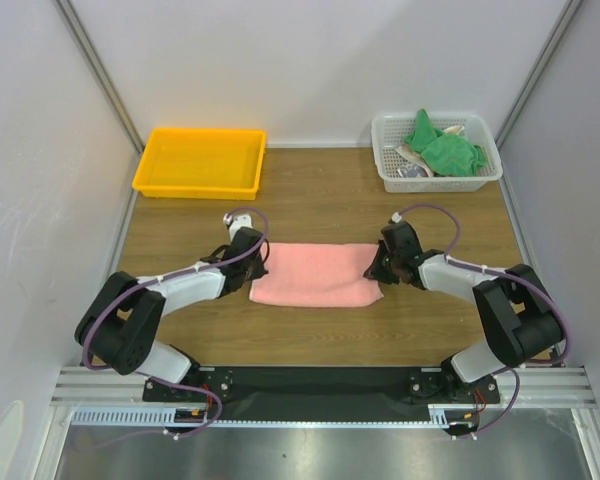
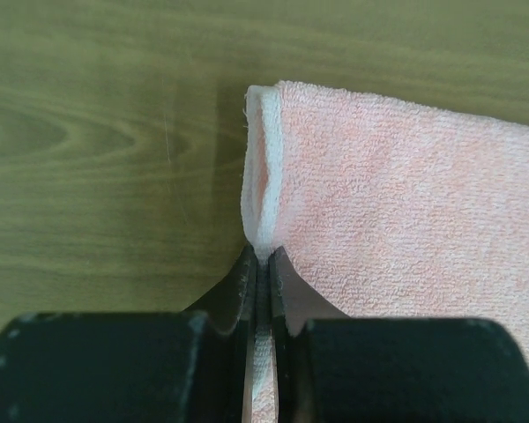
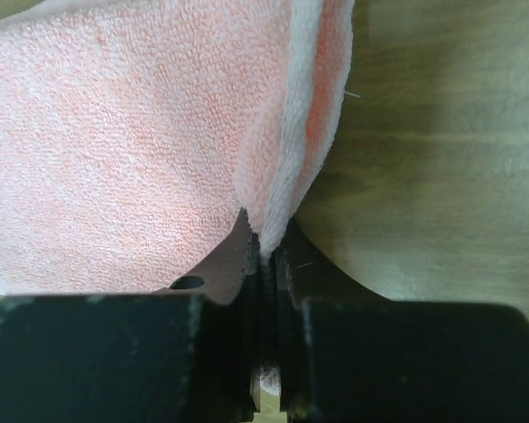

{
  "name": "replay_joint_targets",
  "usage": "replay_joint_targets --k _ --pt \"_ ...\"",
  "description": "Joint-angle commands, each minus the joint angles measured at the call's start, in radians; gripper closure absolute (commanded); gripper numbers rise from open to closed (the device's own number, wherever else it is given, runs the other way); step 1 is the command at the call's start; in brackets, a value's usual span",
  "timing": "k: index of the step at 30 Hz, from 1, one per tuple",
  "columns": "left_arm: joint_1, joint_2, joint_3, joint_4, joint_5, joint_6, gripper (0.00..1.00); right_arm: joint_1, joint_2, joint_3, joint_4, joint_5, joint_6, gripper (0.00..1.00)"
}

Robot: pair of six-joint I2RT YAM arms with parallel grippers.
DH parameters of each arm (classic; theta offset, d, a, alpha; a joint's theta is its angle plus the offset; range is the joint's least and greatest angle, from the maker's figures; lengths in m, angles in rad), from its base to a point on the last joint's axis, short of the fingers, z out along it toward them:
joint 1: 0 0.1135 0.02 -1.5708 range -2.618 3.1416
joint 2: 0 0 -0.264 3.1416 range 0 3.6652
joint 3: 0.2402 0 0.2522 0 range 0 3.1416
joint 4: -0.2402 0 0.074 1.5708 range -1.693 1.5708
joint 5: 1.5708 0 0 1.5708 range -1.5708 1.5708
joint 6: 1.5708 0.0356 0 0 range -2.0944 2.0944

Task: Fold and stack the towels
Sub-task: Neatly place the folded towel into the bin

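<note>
Folded rectangular pink terry towel, flat on wood-grain table, is clamped at opp. short edges by left pincer & right pincer.

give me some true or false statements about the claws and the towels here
1. The left claw is shut on the pink towel's edge. True.
2. The right claw hangs open above the towel. False: it is shut on the towel's other end.
3. The green cloth lies on the pink towel. False: it is in the white basket.
4. The yellow tray sits far left on the table. True.
</note>
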Motion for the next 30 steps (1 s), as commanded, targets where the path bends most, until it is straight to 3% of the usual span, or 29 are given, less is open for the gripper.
replay_joint_targets --k 1,9,16,18,22,26,30 --pt "0.009 -0.017 0.066 -0.009 -0.165 0.091 1.00 -0.033 0.035 0.074 -0.067 0.067 -0.089 1.00" --pt "0.061 -0.023 0.254 -0.026 -0.215 0.184 1.00 -0.071 0.059 0.337 -0.081 0.033 -0.164 1.00" --pt "0.260 0.072 0.475 -0.009 -0.104 0.366 1.00 -0.076 0.272 0.721 -0.085 -0.094 -0.170 1.00" --pt "0.300 0.119 0.602 -0.029 -0.071 0.397 1.00 -0.076 0.363 0.855 -0.105 -0.141 -0.166 1.00" --pt "0.407 0.332 0.886 -0.124 -0.031 0.447 1.00 -0.076 0.646 1.294 -0.225 -0.218 -0.167 1.00" --pt "0.490 0.545 1.279 -0.268 -0.008 0.434 1.00 -0.077 0.830 1.551 -0.233 -0.270 -0.100 1.00" --pt "0.582 0.721 1.471 -0.311 0.052 0.394 1.00 -0.076 0.948 1.658 -0.136 -0.298 -0.051 1.00"
